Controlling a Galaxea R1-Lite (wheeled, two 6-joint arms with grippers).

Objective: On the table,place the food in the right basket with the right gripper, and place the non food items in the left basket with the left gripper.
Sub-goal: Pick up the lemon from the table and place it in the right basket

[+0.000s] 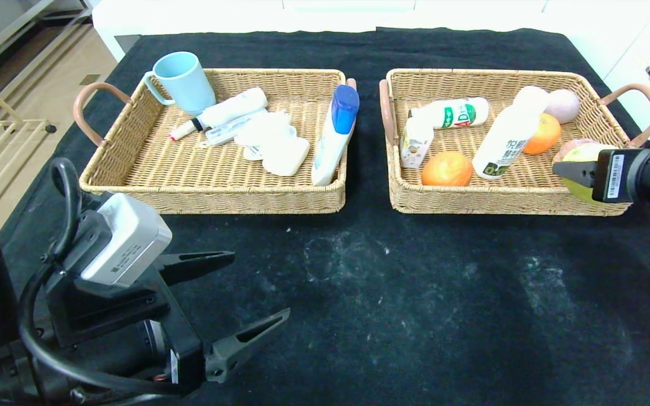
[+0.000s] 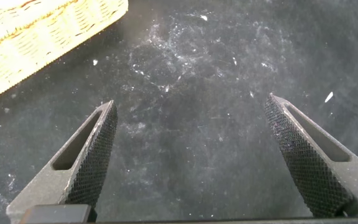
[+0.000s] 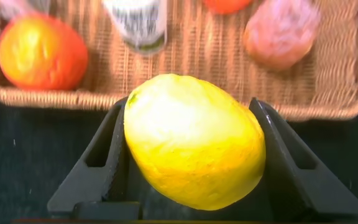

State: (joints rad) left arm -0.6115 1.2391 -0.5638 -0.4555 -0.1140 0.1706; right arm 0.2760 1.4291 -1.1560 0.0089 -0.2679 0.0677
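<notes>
1. Lemon (image 3: 194, 140): a yellow fruit that looks like a lemon, though the head view hides most of it, sits clamped between the two black fingers of the right gripper (image 3: 191, 155). It hangs over the near right corner of the right basket (image 1: 471, 200), just at its front rim.
2. Right basket contents: two oranges, one near the front (image 1: 447, 168) and one farther back (image 1: 544, 133), a white bottle with dark lettering (image 1: 503, 144) lying tilted, a smaller white bottle with a green label (image 1: 452, 113) on its side, a small carton (image 1: 415, 148), and one pale pinkish round item at the back (image 1: 562, 105). A reddish round fruit (image 3: 281, 31) lies near the right wall, beside the held lemon.
3. Left gripper (image 1: 243, 293): low over the bare black tablecloth (image 1: 387, 293) near the robot, in front of the left basket (image 1: 212, 197), with its ribbed fingers (image 2: 92, 158) spread wide and nothing between them.
4. Left basket contents: a light blue mug (image 1: 181, 82) standing in the far left corner, a white tube with a pink cap (image 1: 220, 113), a white and blue bottle (image 1: 336, 132) leaning against the right wall, and some white packets and a white soap-like block (image 1: 285, 155) in the middle.
5. The two baskets stand side by side, apart, on the far half of the table.
</notes>
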